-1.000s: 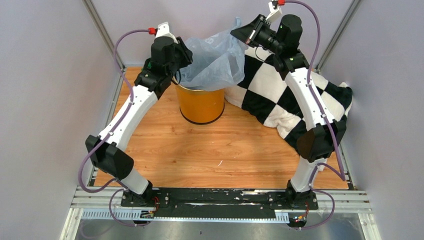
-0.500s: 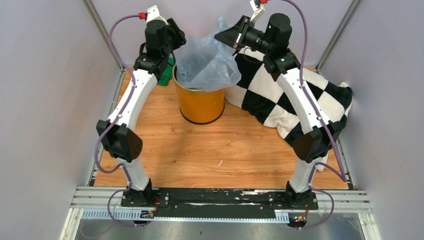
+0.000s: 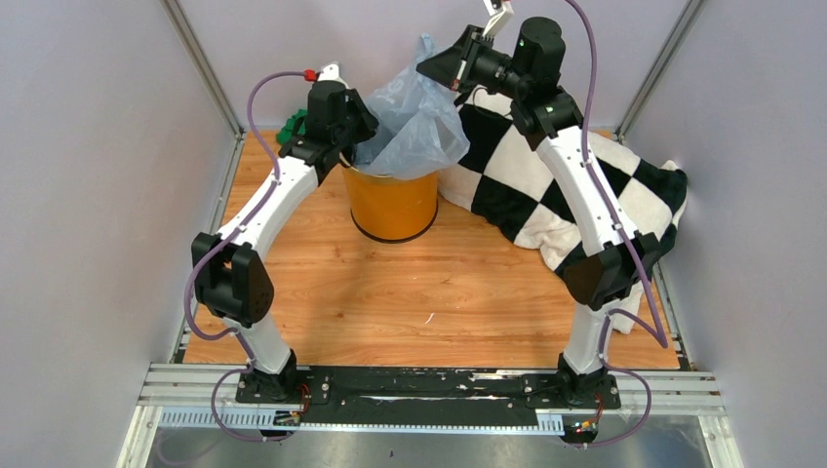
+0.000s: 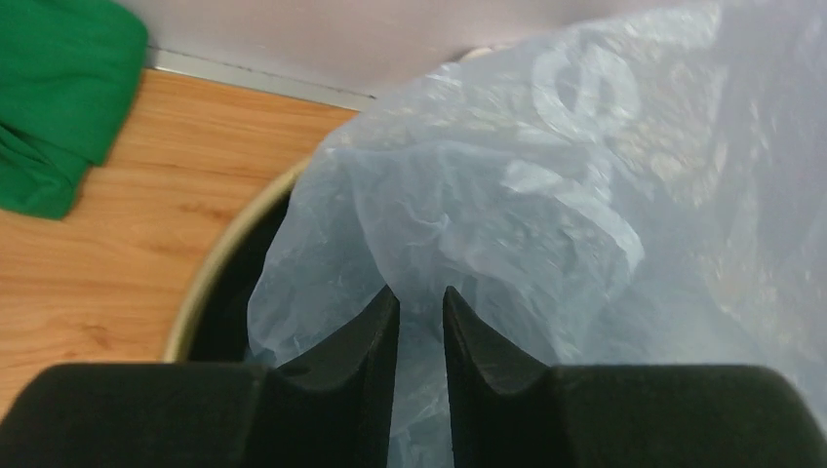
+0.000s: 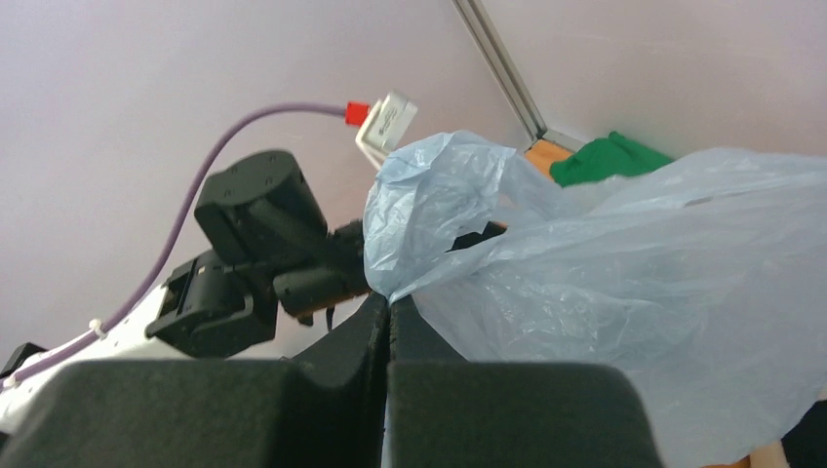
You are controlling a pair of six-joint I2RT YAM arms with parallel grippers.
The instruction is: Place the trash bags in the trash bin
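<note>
The pale blue-grey trash bag (image 3: 414,117) hangs stretched over the orange-yellow trash bin (image 3: 390,205), its lower part dipping inside the gold rim (image 4: 210,283). My left gripper (image 3: 364,135) is at the bin's left rim, above its black inside. In the left wrist view this left gripper (image 4: 421,297) is part open around a fold of the trash bag (image 4: 507,214), with a thin gap between the fingers. My right gripper (image 3: 427,66) holds the bag's upper right edge high above the bin. The right wrist view shows this gripper (image 5: 390,300) shut on the trash bag (image 5: 624,283).
A black-and-white checkered blanket (image 3: 546,185) lies right of the bin, under the right arm. A green cloth (image 3: 291,125) sits at the back left corner; the green cloth (image 4: 59,97) is left of the bin. Grey walls and metal posts enclose the wooden table (image 3: 390,292).
My left gripper came down at the bin's rim. The right gripper barely moved.
</note>
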